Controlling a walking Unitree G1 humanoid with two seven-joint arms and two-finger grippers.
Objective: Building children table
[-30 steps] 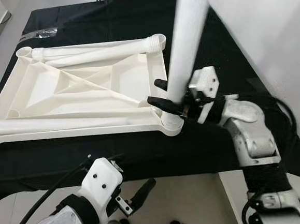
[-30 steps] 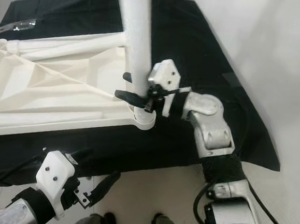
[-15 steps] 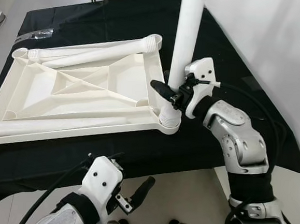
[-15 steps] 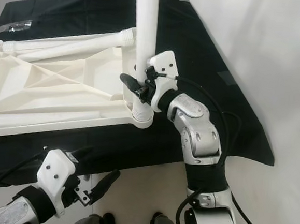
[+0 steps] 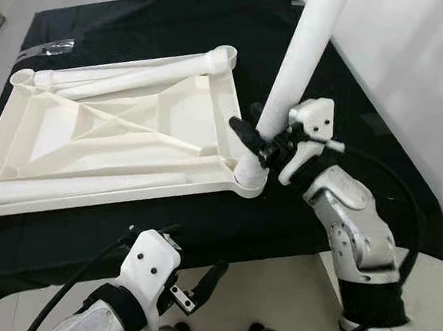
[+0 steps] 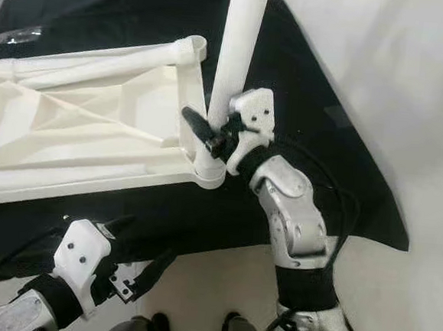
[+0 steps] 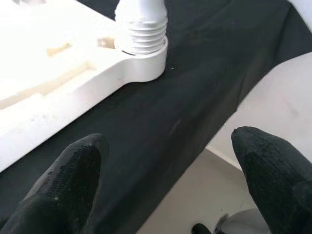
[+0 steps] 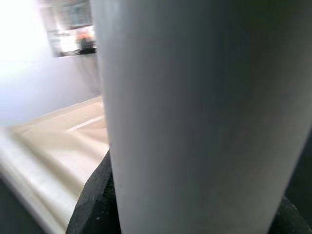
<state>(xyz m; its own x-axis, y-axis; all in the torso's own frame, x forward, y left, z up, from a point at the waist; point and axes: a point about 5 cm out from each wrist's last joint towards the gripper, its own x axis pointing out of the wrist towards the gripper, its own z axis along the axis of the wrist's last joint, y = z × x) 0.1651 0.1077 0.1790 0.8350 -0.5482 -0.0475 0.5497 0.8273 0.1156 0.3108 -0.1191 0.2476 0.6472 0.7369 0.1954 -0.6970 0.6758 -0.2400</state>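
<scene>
The overturned tabletop (image 5: 116,138) lies on the surface (image 5: 349,106). Two loose legs (image 5: 136,74) lie across its far edge, another (image 5: 74,184) along its near edge. At its near right corner socket (image 5: 249,179) one leg (image 5: 303,57) stands tilted rightward.

Inventory:
- upturned white tabletop (image 5: 116,138): 1
- white table legs: 4 (standing leg (image 5: 299,60), three lying legs (image 5: 136,74) (image 5: 74,184))
- black cloth (image 5: 340,121): 1
- grippers: 2 (left gripper (image 5: 196,286), right gripper (image 5: 256,140))

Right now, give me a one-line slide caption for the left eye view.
Right gripper clamps the tilted white leg seated in the upturned tabletop's corner socket.
</scene>
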